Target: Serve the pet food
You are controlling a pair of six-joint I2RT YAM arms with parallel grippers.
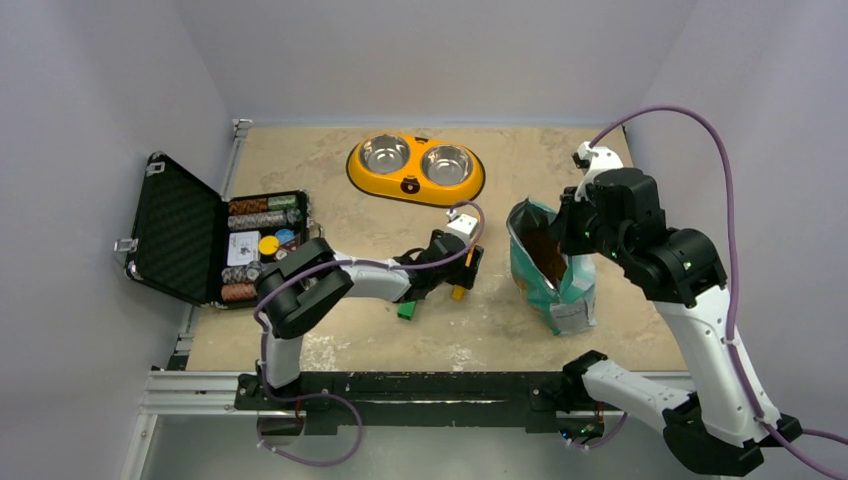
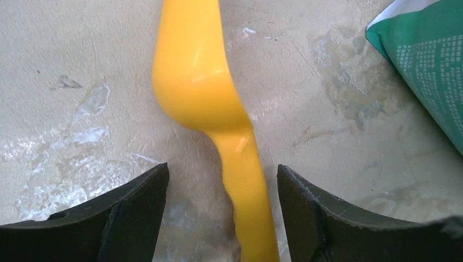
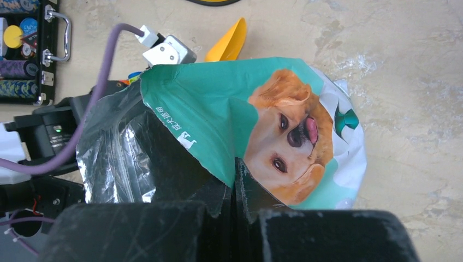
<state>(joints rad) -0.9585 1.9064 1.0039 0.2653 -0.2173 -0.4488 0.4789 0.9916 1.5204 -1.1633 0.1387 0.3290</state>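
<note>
The teal-green and white bag [image 1: 560,285] printed with a golden dog stands open right of centre. Brown kibble [image 1: 548,258] shows inside its mouth. My right gripper [image 3: 236,174] is shut on the bag's top rim and holds the mouth open; the dog print [image 3: 284,125] faces the right wrist camera, and the kibble is hidden in that view. A yellow plastic scoop [image 2: 196,71] lies on the table left of the bag. My left gripper [image 2: 223,180] is open, its fingers [image 2: 136,207] on either side of the scoop's handle without touching it. The handle's end [image 1: 458,293] pokes out under that gripper.
An orange double feeder [image 1: 350,165] with two steel bowls sits at the back centre. An open black case [image 1: 180,230] of poker chips lies at the left. A green block [image 1: 406,310] lies near the left arm's wrist. The bag's corner [image 2: 426,65] is close on the right.
</note>
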